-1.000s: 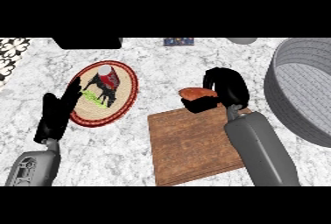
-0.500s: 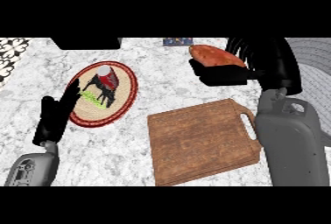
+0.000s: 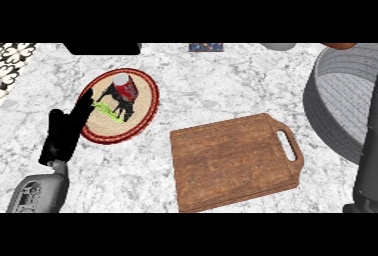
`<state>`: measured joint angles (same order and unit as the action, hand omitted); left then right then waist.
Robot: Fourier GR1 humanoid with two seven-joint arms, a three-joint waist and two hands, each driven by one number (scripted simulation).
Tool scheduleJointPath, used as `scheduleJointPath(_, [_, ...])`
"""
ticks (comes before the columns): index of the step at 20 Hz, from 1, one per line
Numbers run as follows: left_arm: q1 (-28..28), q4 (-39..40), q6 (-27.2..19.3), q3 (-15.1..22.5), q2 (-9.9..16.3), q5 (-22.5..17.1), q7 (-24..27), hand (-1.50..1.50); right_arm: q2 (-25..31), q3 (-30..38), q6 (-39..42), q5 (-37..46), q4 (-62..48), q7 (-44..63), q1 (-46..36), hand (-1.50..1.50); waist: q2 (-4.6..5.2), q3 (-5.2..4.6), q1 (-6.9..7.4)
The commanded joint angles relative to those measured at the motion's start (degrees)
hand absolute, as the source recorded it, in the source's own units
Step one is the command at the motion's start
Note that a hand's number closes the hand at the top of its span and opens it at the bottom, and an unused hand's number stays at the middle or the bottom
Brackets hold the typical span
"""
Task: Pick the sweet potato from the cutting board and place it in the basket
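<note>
Wooden and bare, the cutting board [image 3: 235,162] lies nearest me, handle toward the right. My left hand [image 3: 65,131] rests at the left with fingers straight and relaxed, their tips over the edge of the round woven mat [image 3: 119,105]. Only my right forearm [image 3: 367,177] shows at the right edge; that hand is out of sight. Farther right stands the grey basket [image 3: 336,105]. A sliver of the sweet potato [image 3: 341,45] peeks above its far rim.

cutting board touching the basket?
Apart. The head view shows a strip of bare marble counter between the cutting board at its handle end and the grey basket wall.
</note>
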<state>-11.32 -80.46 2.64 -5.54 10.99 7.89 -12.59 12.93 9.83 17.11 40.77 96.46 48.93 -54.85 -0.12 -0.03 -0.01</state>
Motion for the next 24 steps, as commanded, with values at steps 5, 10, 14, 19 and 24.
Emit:
scheduleJointPath(5, [0.68,-0.90,0.27,0.61,-0.06,0.49,-0.54,0.00,13.18,-0.30,8.30,4.99,-10.94,-0.10,-6.00,1.50,0.13,-0.02,0.65])
scheduleJointPath(10, [0.46,-1.79,-0.07,0.51,-0.49,0.26,-0.75,0.00,22.17,-0.94,10.81,8.70,-20.04,-6.97,-3.28,1.50,0.42,0.01,0.83])
scheduleJointPath(14, [-1.42,0.00,0.15,-0.46,0.05,-0.09,-1.01,0.00,26.54,1.69,9.42,8.71,-24.20,-12.33,-0.04,1.50,0.31,0.04,0.17])
scheduleJointPath(19, [0.53,-0.09,2.38,-1.91,1.62,-1.68,0.36,0.00,29.58,5.20,2.25,8.97,-29.25,-21.15,6.42,1.50,0.32,0.05,0.20])
scheduleJointPath(24, [-0.88,-1.62,1.19,0.62,-0.62,-0.17,-1.92,0.00,34.36,7.60,1.72,6.83,-38.30,-32.59,5.56,1.50,0.32,0.07,0.64])
